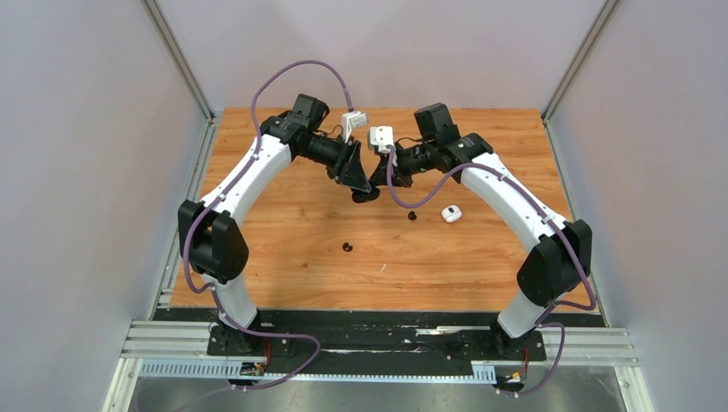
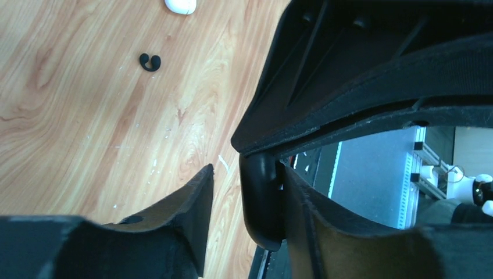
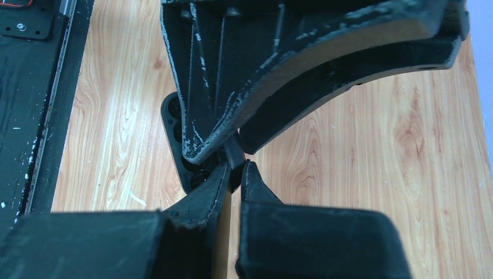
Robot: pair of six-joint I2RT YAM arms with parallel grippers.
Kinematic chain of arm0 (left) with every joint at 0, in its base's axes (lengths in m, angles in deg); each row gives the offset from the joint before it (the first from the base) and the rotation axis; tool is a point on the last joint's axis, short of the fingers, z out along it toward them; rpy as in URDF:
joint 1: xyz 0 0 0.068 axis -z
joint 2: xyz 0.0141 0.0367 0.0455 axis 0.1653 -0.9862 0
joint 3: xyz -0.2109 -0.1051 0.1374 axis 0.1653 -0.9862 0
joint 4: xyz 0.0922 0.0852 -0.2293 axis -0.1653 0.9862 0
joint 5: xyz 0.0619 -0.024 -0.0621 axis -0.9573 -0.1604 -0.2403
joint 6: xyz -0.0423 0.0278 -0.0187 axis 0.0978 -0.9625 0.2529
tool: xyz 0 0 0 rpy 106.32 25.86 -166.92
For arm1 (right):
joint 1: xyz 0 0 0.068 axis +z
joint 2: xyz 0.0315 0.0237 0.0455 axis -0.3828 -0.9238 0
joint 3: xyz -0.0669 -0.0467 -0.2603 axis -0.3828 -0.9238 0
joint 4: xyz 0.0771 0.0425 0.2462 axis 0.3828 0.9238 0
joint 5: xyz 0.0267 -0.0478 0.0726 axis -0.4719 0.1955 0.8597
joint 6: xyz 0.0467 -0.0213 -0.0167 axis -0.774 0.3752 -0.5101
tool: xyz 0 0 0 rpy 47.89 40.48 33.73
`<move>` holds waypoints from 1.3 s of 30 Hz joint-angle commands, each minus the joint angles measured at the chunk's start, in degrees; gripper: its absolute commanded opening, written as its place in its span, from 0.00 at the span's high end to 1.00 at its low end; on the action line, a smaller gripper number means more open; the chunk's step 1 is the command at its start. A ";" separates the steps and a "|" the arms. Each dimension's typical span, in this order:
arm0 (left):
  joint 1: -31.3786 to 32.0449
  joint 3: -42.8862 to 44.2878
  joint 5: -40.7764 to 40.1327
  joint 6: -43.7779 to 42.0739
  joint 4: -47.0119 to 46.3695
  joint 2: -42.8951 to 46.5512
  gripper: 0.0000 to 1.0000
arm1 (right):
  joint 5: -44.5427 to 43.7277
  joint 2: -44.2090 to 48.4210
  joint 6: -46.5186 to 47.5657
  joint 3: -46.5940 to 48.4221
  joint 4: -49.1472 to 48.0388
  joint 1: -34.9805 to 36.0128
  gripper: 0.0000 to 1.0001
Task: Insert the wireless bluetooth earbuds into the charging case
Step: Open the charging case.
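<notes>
The black charging case (image 1: 367, 196) is held up at the middle back of the table, between both grippers. My right gripper (image 3: 236, 165) is shut on a thin edge of the case, and the case's open body (image 3: 173, 131) shows its wells just left of the fingers. My left gripper (image 2: 249, 174) stands open around a rounded black part of the case (image 2: 261, 203). That part touches the right finger, and the left finger is apart from it. Two black earbuds lie loose on the wood, one (image 1: 347, 247) near the middle and one (image 1: 412, 215) further right (image 2: 150, 61).
A small white rounded pod (image 1: 451, 214) lies on the wooden table (image 1: 283, 275) just right of the right-hand black earbud, and also shows at the top edge of the left wrist view (image 2: 180, 4). Grey walls stand on three sides. A black rail (image 1: 378, 330) runs along the near edge.
</notes>
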 commanded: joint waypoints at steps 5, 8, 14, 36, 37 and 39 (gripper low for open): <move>-0.79 3.55 -3.09 0.20 -0.42 1.65 0.42 | -1.08 1.05 2.22 0.62 -0.05 0.98 1.00; -1.04 3.90 -2.96 -0.40 0.77 1.77 0.46 | -1.35 1.36 2.35 0.17 -0.05 0.98 1.00; -0.78 2.17 0.38 -0.82 1.51 1.77 0.52 | -1.31 0.77 1.98 0.82 -0.05 1.07 1.00; -0.63 1.11 1.14 -0.43 0.05 1.99 0.70 | -0.94 1.44 0.40 -0.07 -0.93 1.94 1.00; -0.63 1.01 1.16 -0.33 -0.06 1.92 0.71 | -0.96 1.46 0.47 0.02 -0.93 1.95 1.00; -0.63 1.04 1.20 -0.03 -0.22 1.80 0.72 | -0.96 1.44 0.48 0.01 -0.97 2.02 1.00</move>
